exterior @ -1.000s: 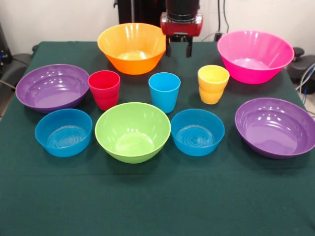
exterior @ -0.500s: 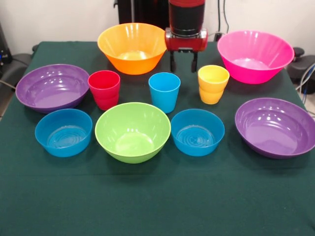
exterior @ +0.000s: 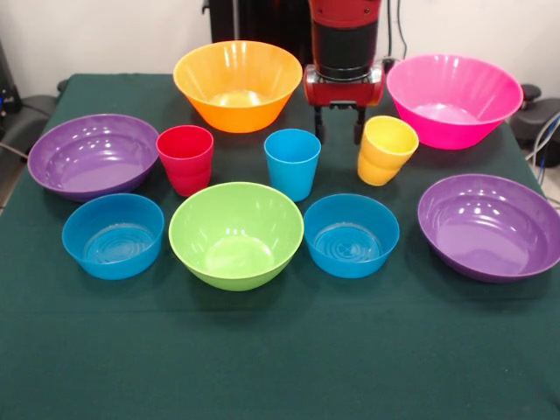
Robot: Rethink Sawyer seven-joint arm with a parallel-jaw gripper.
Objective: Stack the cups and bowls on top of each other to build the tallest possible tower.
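My gripper (exterior: 339, 131) hangs open just behind the row of cups, with nothing between its fingers. One finger (exterior: 359, 129) touches the rim of the yellow-orange cup (exterior: 385, 153), which leans over to the right. Left of that cup the blue cup (exterior: 292, 162) and the red cup (exterior: 185, 157) stand upright. In front lie two small blue bowls (exterior: 113, 234) (exterior: 351, 234) with the lime green bowl (exterior: 236, 234) between them. Nothing is stacked; there is no tower.
The large orange bowl (exterior: 236, 83) is left of the gripper and the large pink bowl (exterior: 453, 96) right of it. Purple bowls sit at the left edge (exterior: 92, 156) and right edge (exterior: 490, 226). A dark green cloth (exterior: 280, 359) covers the table.
The gripper has come down and moved right, from beside the orange bowl to the yellow-orange cup. That cup stood upright before and now tilts right.
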